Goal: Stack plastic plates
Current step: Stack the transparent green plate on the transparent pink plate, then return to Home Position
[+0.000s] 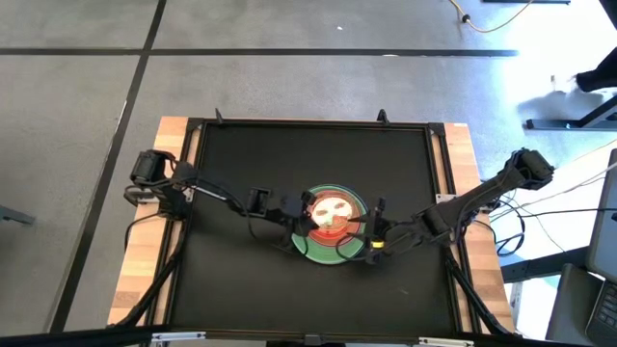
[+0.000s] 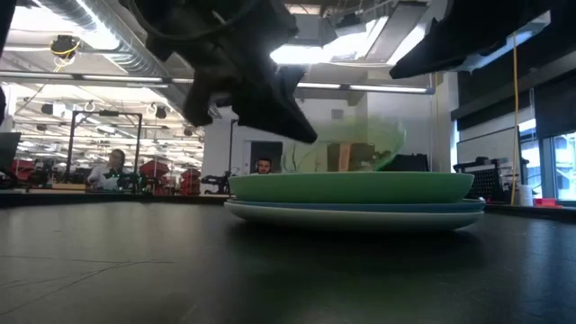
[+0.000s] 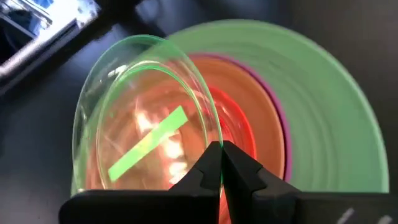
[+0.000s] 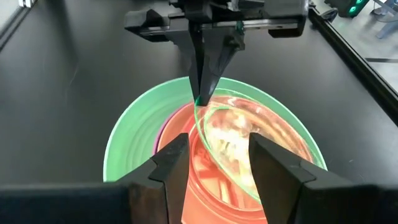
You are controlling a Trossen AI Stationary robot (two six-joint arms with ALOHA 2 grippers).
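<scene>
Stack: green plate (image 1: pixel 333 253) uppermost of the large ones, on a pale blue-white plate (image 2: pixel 360 216); a magenta rim (image 3: pixel 273 115), then orange (image 3: pixel 252 118), nested inside; a translucent red dish (image 3: pixel 239 121) on top. All centred on the black surface (image 1: pixel 241 164).
Piece in hand: translucent green dish (image 3: pixel 146 134) with a green bar mark, tilted steeply over the stack, lower edge in or just above the red dish, not yet flat.
Left gripper (image 3: pixel 221 163): fingers pinched tight on the rim of the green dish, seen from both wrist views.
Right gripper (image 4: pixel 214 158): hovering just beside the stack on the opposite side, fingers spread, holding nothing.
Progress: nearly finished, judging by the bare surface around the stack; no loose plates visible elsewhere. Left to do: lay the tilted dish down flat and let go.
Edges: stack well apart from the raised frame (image 1: pixel 308 123) on every side.
Room: open surface all round, but the two grippers crowd each other above the stack; likeliest contact is between them.
</scene>
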